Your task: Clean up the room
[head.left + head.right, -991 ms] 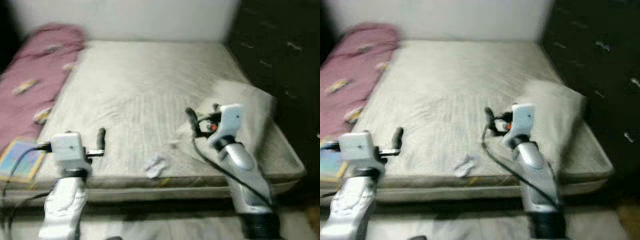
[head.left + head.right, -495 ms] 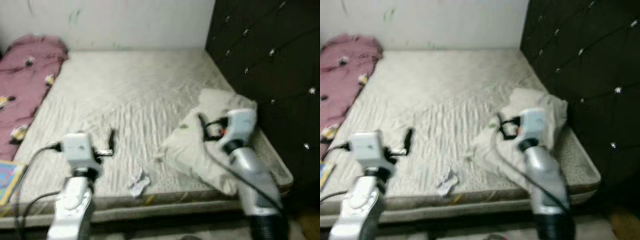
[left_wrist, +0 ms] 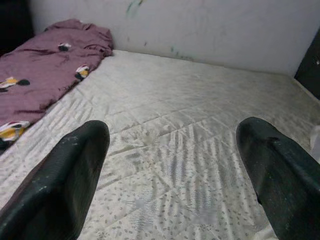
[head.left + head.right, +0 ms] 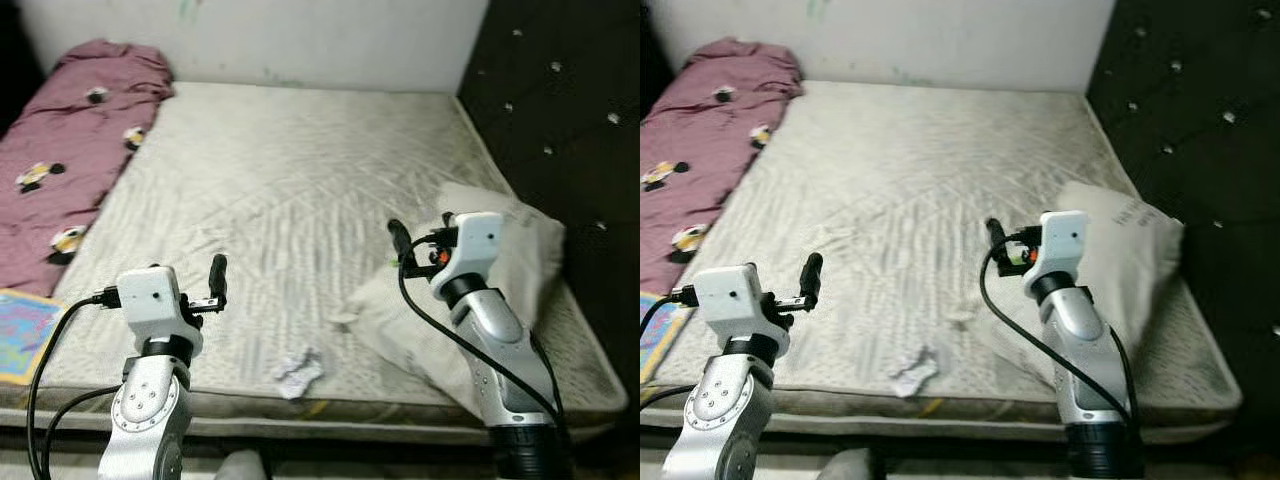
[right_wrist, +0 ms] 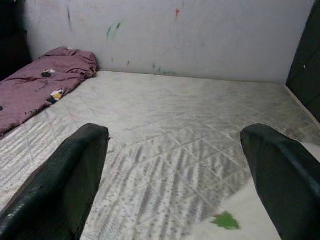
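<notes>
Left gripper (image 4: 216, 272): lower left of the left eye view, raised above the near edge of the mattress (image 4: 290, 170). In its wrist view the two black fingers (image 3: 65, 185) stand wide apart, nothing between them, touching nothing.

Right gripper (image 4: 398, 238): right of centre, over the left part of the pillow (image 4: 500, 280). Its fingers (image 5: 70, 180) are likewise spread wide and empty, held over the bedding without contact.

Crumpled paper (image 4: 298, 370): small white wad, irregular and creased, lying on the mattress close to its front edge, lower centre of the frame, between the two arms and nearer than both grippers.

Pillow: pale cream fabric, soft and rumpled, lying askew at the right side of the mattress beside the right arm; a small green mark (image 5: 226, 220) shows by its left edge.

Mattress: off-white, quilted in a diamond pattern, bare of sheets.

Blanket (image 4: 75, 150): dusty pink cloth with small printed figures, bunched along the left of the frame from upper left downward.

Book (image 4: 22, 320): flat, brightly coloured cover, at the far left edge below the blanket.

Headboard (image 4: 570, 110): dark, tufted with buttons, at the right.

Wall (image 4: 300, 40): white, scuffed, along the top.
</notes>
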Robot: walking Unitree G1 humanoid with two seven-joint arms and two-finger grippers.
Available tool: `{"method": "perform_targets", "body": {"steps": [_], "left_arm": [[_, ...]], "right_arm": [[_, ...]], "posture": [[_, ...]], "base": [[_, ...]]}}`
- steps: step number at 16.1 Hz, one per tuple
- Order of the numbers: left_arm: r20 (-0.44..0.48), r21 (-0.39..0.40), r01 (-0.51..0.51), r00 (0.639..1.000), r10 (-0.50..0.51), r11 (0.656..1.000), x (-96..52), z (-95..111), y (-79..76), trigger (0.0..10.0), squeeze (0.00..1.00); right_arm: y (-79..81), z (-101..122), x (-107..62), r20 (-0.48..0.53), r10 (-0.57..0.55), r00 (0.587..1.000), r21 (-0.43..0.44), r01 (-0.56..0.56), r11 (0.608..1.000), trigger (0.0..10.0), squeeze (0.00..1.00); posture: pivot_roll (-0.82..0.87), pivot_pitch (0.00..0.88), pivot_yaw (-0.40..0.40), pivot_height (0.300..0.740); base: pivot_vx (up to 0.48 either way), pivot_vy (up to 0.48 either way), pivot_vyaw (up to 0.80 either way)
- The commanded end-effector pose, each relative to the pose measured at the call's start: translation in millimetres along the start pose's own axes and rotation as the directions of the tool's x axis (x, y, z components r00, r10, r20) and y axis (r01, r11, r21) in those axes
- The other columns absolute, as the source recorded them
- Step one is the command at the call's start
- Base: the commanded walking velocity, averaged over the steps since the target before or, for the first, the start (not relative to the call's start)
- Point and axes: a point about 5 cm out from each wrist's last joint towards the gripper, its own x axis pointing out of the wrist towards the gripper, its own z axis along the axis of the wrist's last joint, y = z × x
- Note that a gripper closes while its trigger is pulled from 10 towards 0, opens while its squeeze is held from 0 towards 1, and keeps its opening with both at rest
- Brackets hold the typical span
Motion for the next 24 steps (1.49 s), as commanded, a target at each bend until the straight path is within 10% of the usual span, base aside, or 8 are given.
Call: {"method": "perform_targets", "body": {"steps": [1, 17, 24], "left_arm": [[-0.011, -0.001, -0.020, 1.000, 0.020, 1.000, -1.0, -1, 5.2, 10.0, 0.00], [0.049, 0.005, -0.134, 0.990, 0.134, 0.991, 4.6, 14, 11.9, 10.0, 0.00], [0.016, 0.013, -0.078, 0.997, 0.078, 0.997, 2.4, -1, 9.8, 10.0, 0.00]], "right_arm": [[1.5, 0, 0.2, -0.003, 0.002, 1.000, 0.014, -0.002, 1.000, 10.0, 0.00], [6.3, 9, 18.8, 0.035, -0.049, 0.998, -0.013, 0.049, 0.999, 10.0, 0.00], [-19.1, -8, -0.1, -0.044, -0.202, 0.978, -0.024, 0.201, 0.979, 10.0, 0.00]], "posture": [[0.05, 0.000, -0.039, 0.740], [0.07, 0.043, -0.063, 0.740], [0.05, 0.013, -0.071, 0.740]], "base": [[0.000, 0.480, 0.00], [0.000, 0.171, 0.00], [0.000, 0.000, 0.27]]}}
